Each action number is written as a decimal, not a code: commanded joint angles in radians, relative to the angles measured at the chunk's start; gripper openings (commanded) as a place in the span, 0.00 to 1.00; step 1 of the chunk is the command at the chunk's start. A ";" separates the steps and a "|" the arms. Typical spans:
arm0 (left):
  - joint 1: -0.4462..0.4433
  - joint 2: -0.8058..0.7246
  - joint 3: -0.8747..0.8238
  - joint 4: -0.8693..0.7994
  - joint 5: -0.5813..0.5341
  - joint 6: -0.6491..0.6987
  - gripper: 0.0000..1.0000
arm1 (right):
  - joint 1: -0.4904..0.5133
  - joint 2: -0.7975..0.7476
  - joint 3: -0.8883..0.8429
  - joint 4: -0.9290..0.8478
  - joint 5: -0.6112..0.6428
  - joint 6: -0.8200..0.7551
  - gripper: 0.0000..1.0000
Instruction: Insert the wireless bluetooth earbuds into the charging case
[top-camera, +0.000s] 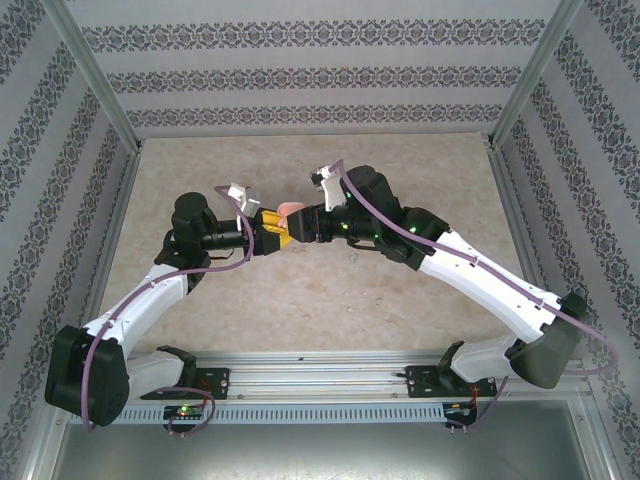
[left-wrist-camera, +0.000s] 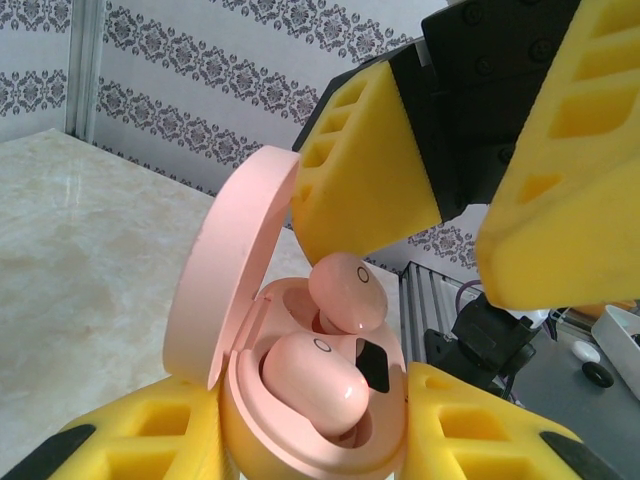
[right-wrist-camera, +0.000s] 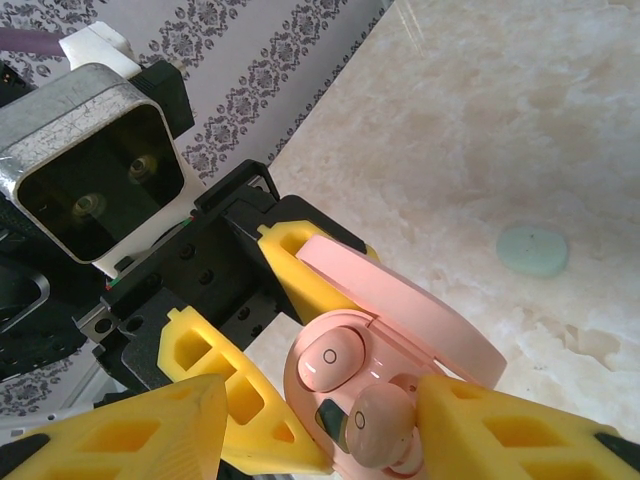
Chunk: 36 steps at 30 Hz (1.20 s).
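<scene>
My left gripper (top-camera: 270, 233) clamps the open pink charging case (left-wrist-camera: 235, 300) above the table's (top-camera: 300, 330) middle; both pink earbuds (left-wrist-camera: 315, 388) sit inside, one tilted; my right gripper (right-wrist-camera: 335, 435) stands parted, empty.

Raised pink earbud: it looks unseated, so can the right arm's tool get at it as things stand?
Likely yes: the right tool hovers open just above the raised earbud, the lid is swung aside, and the left tool holds the case.
</scene>
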 joint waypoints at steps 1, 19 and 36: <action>0.003 0.002 -0.003 0.052 0.079 -0.003 0.18 | 0.000 -0.047 0.037 0.010 0.068 -0.004 0.53; 0.003 0.021 0.026 0.099 0.084 -0.038 0.18 | -0.046 -0.073 -0.001 0.037 0.055 0.119 0.58; 0.003 0.083 0.072 0.190 0.095 -0.101 0.18 | -0.163 -0.045 -0.204 0.324 -0.143 0.521 0.63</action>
